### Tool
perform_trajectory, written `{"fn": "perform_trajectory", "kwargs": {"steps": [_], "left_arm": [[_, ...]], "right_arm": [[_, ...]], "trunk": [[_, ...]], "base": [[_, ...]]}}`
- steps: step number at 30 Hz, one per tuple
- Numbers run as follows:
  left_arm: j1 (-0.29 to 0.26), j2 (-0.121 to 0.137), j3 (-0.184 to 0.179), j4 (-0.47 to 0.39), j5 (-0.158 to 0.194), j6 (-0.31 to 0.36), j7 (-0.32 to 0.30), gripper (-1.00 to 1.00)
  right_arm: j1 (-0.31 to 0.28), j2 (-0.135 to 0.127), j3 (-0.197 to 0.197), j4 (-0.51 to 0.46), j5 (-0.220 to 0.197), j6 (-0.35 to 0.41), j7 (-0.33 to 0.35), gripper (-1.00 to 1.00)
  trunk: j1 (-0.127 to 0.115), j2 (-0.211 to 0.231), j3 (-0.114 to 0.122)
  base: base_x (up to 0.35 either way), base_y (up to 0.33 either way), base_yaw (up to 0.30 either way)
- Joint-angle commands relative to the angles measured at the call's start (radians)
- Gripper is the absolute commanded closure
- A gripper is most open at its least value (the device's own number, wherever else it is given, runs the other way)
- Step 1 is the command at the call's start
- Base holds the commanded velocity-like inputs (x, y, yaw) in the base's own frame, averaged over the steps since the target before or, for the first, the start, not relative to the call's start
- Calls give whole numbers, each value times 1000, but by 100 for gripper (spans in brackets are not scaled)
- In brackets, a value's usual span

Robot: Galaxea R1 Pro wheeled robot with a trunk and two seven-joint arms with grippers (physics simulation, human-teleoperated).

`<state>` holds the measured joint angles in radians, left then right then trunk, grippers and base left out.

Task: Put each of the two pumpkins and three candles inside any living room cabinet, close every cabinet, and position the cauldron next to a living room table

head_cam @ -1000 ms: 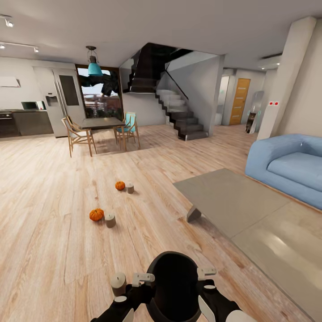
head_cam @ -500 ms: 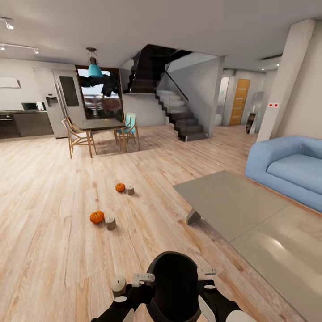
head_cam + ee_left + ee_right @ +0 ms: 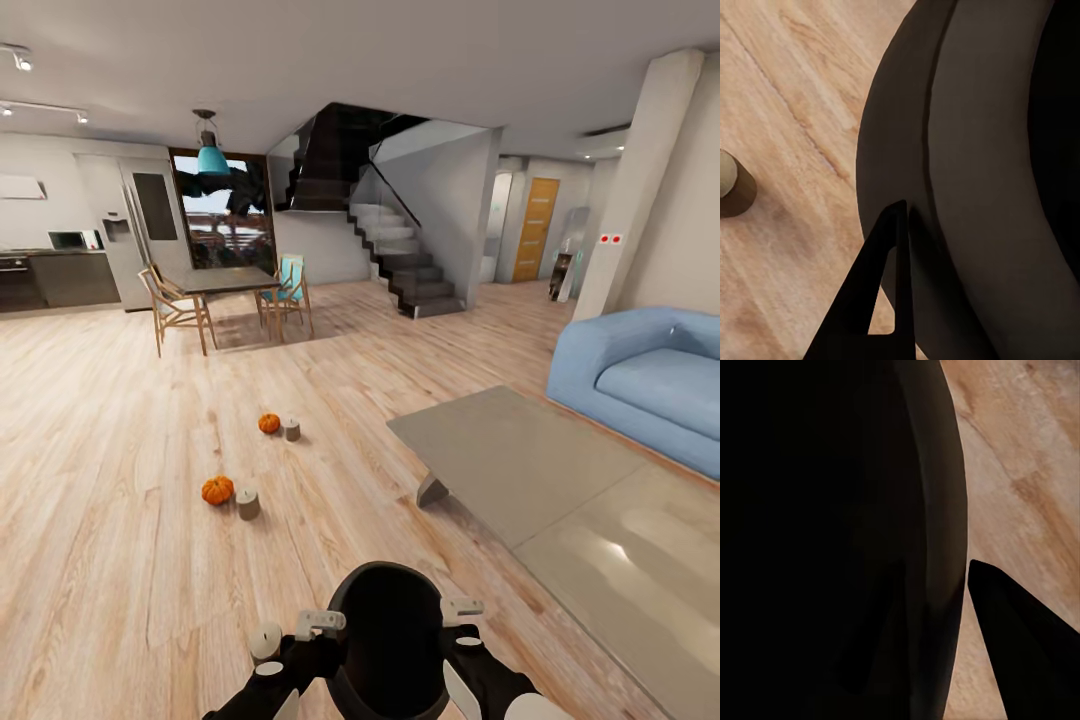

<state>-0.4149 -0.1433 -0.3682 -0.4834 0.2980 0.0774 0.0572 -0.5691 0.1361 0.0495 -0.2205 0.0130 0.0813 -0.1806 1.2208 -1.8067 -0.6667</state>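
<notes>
Head view: you have the cauldron [image 3: 390, 640] held low in front of the trunk, between both arms, above the wood floor [image 3: 120, 520]. The left gripper [image 3: 322, 625] sits at its left rim and the right gripper [image 3: 458, 610] at its right rim.

Left wrist view: one dark finger [image 3: 881, 300] lies against the outer wall of the cauldron [image 3: 975, 187]; the second finger is not visible, so how far the jaws stand apart cannot be told.

Right wrist view: the rim of the cauldron [image 3: 934, 510] runs between two dark fingers [image 3: 1020, 645], one outside the wall and one in the shadowed inside, so this gripper is clamped on the rim.

A candle [image 3: 265, 640] stands on the floor just beside your left gripper; it also shows in the left wrist view [image 3: 731, 184]. Farther out on the floor, a pumpkin [image 3: 217, 490] sits just beside a second candle [image 3: 248, 504], and beyond them another pumpkin [image 3: 269, 423] sits just beside a third candle [image 3: 291, 429].

The coffee table [image 3: 520, 460] stands to your right front, well apart from the cauldron, with a blue sofa [image 3: 640, 385] behind it.
</notes>
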Motion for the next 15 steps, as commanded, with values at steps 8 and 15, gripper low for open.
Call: {"fn": "perform_trajectory", "kwargs": {"steps": [8, 15], "left_arm": [[-1, 1, -9, -27, 15, 4, -64, 100], [-1, 1, -8, -27, 15, 4, -65, 100]], "right_arm": [[0, 0, 9, -2, -6, 8, -2, 100], [0, 0, 10, -2, -5, 8, -2, 100]], "trunk": [[-31, 56, 24], [-58, 105, 46]], "base": [[0, 0, 0], [0, 0, 0]]}}
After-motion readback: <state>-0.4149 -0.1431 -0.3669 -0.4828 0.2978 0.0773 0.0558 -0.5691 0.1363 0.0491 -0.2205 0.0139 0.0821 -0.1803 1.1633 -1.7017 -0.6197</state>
